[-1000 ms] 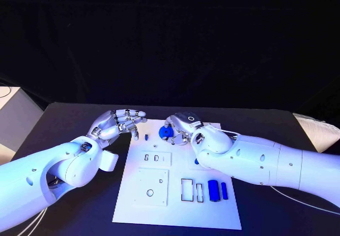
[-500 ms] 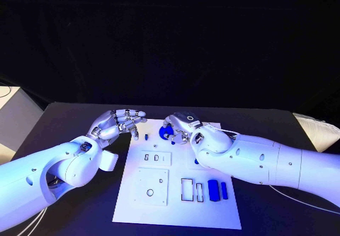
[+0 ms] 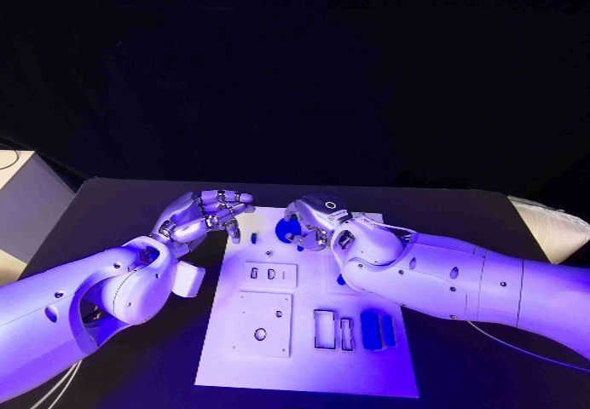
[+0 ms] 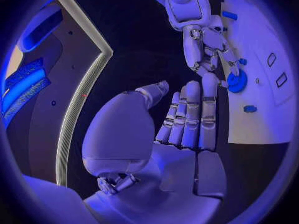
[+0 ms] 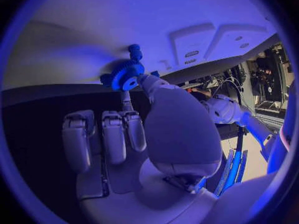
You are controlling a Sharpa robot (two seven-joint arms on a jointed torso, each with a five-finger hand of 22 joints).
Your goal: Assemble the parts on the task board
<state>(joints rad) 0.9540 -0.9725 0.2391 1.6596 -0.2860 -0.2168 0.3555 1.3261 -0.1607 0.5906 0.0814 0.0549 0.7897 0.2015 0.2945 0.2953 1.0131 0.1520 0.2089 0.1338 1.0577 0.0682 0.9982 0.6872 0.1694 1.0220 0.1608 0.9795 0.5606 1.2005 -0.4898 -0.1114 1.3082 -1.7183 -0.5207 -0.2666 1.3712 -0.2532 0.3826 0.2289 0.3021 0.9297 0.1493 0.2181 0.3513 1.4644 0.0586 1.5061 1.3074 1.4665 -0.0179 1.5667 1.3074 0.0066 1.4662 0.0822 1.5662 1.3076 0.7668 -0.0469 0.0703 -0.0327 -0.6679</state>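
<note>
White board: I see the task board (image 3: 308,358) lying flat in the middle of the black surface (image 3: 123,204), its long sides running away from me and its far end under both hands.
Right hand: my right hand (image 3: 310,223) sits over the far end of the board, thumb and a finger pinched on the blue gear (image 3: 286,230); the other fingers are curled beside it.
Gear: in the right wrist view the blue gear (image 5: 127,77) is at the board face, with a small blue peg (image 5: 134,51) just beyond it; I cannot tell whether the gear is seated or just above.
Left hand: my left hand (image 3: 203,215) hovers at the board's left far corner, fingers curled loosely together with nothing in them; its fingertips are near the right hand but apart from it.
Near parts: two blue bars (image 3: 378,328) lie side by side close to the board's right edge, just beside two empty rectangular slots (image 3: 332,329).
Middle of board: a raised plate with small slots (image 3: 269,274) and a larger square plate (image 3: 264,324) lie nearer the left edge.
Open room: bare black surface runs along the board's left side, past my left forearm, and along its near end.
Right side: my right forearm overhangs the board's right edge.
</note>
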